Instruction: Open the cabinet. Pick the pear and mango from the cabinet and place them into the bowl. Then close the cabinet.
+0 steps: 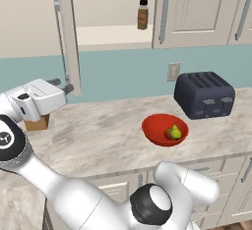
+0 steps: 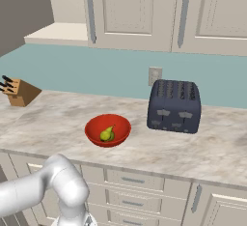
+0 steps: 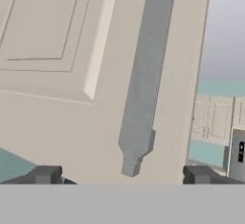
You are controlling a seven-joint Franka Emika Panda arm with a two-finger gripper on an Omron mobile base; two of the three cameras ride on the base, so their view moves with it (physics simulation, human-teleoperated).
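Right up close on the cabinet door (image 3: 57, 98), cream, its recessed panel taking up the upper left. The long grey bar handle (image 3: 143, 84) runs down the door at a slight slant, its lower end finishing in a small block just above the bottom of the view. The gripper (image 3: 122, 175) has its two dark fingertips (image 3: 45, 174) spread wide, one on either side of the handle's lower end, and neither one touches it. Past the door's right edge there is a strip of teal wall, some pale panelled cabinet fronts, and part of a dark appliance (image 3: 238, 153).
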